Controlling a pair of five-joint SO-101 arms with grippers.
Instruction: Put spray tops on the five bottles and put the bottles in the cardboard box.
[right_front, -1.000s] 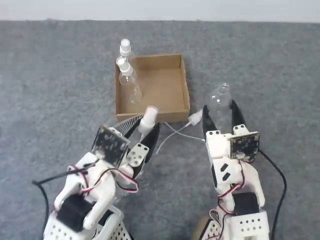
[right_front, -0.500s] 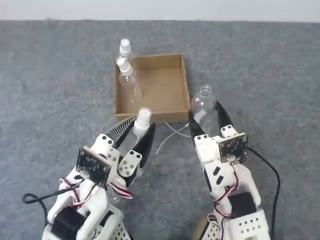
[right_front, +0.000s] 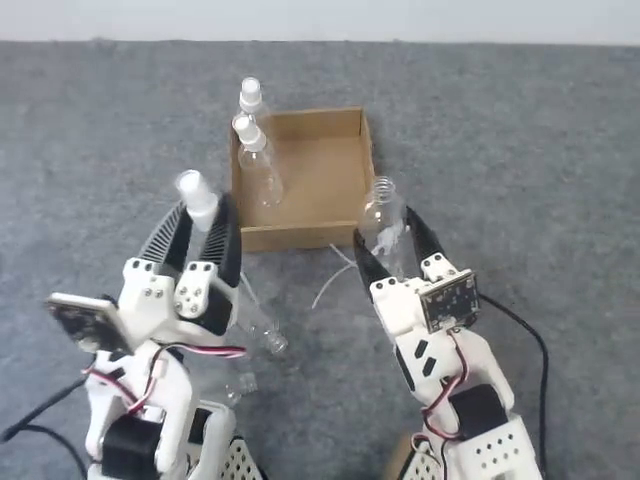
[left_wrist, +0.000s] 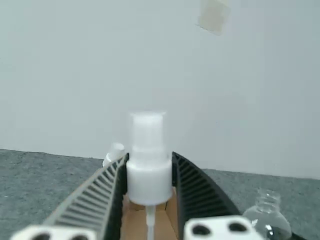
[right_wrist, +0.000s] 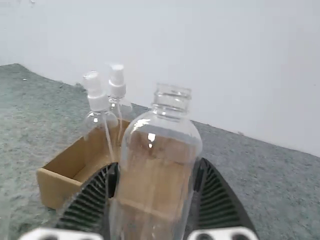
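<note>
Left gripper (right_front: 205, 207) is clamped on a spray top (right_front: 193, 188), upright, nozzle up, dip tube down, raised near the cardboard box (right_front: 300, 236). Right gripper (right_front: 385, 233) is clamped on an uncapped clear bottle (right_front: 380, 205), upright, neck up, beside the box's near-right corner.

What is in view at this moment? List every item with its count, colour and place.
cardboard box: 1, brown, open, on the carpet ahead of both arms.
capped bottles: 2, clear with white spray tops, at the box's left wall, one behind the other.
open bottle: 1, clear, no top, held upright by the box's near right corner.
spray top: 1, white, held up left of the box.
lying bottles: 2, clear, on the carpet beside the left arm.
thin tubes: 2, white, on the carpet in front of the box.
carpet: grey, under everything.
left gripper: fingers shut on the spray top.
right gripper: fingers shut on the open bottle.
</note>
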